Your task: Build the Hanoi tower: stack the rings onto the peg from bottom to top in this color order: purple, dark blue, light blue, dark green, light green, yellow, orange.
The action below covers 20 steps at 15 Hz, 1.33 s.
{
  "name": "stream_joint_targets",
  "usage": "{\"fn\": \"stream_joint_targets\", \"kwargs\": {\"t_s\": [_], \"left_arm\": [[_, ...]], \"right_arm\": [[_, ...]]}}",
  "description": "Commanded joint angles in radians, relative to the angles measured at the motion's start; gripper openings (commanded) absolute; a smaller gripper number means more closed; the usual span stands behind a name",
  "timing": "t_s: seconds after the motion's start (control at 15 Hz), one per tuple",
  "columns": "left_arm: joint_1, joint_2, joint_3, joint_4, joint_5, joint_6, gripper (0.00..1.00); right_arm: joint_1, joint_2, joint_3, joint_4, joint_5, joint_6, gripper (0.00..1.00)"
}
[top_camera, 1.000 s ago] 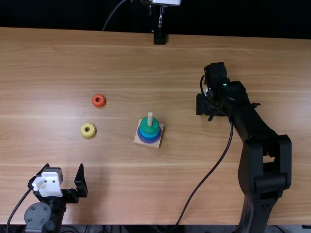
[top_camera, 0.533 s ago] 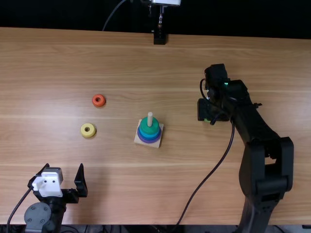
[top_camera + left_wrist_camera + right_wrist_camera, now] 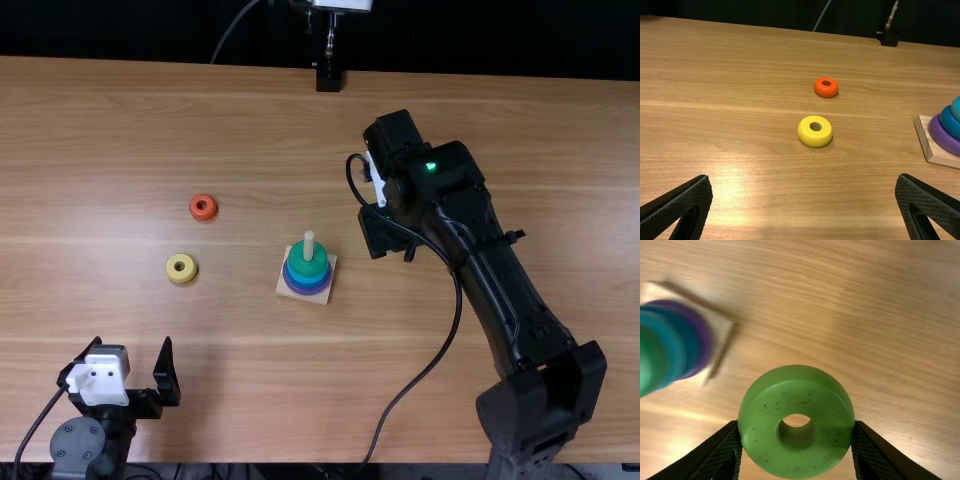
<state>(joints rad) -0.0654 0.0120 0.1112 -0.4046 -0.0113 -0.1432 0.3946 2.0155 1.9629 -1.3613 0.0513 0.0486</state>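
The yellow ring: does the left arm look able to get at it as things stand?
Probably yes: the left gripper is open and empty, and nothing stands between it and the yellow ring, though how far it reaches is a guess.

Light brown wooden tabletop, grained side to side. Directly on it: orange ring and yellow ring, both flat, near each other, not touching; square wooden base, well apart from both. Black block at far edge.
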Motion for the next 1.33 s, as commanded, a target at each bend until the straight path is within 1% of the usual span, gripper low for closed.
{"fn": "stream_joint_targets", "kwargs": {"t_s": [0.0,0.13,0.27,0.67,0.8,1.27], "left_arm": [[-0.004,-0.012,-0.111,-0.076,0.009,0.002,1.0],[-0.004,-0.012,-0.111,-0.076,0.009,0.003,1.0],[-0.004,-0.012,-0.111,-0.076,0.009,0.002,1.0],[-0.004,-0.012,-0.111,-0.076,0.009,0.002,1.0],[-0.004,-0.012,-0.111,-0.078,0.009,0.003,1.0],[-0.004,-0.012,-0.111,-0.078,0.009,0.002,1.0]], "right_arm": [[0.036,-0.037,0.08,-0.019,-0.011,-0.01,0.0],[0.087,-0.037,0.16,-0.052,-0.011,-0.008,0.0],[0.132,-0.035,0.198,-0.055,-0.011,-0.01,0.0],[0.21,-0.026,0.255,-0.054,-0.011,-0.006,0.0],[0.214,-0.018,0.281,-0.054,-0.011,-0.006,0.0],[0.236,0.031,0.286,-0.046,-0.011,-0.003,0.0]]}}
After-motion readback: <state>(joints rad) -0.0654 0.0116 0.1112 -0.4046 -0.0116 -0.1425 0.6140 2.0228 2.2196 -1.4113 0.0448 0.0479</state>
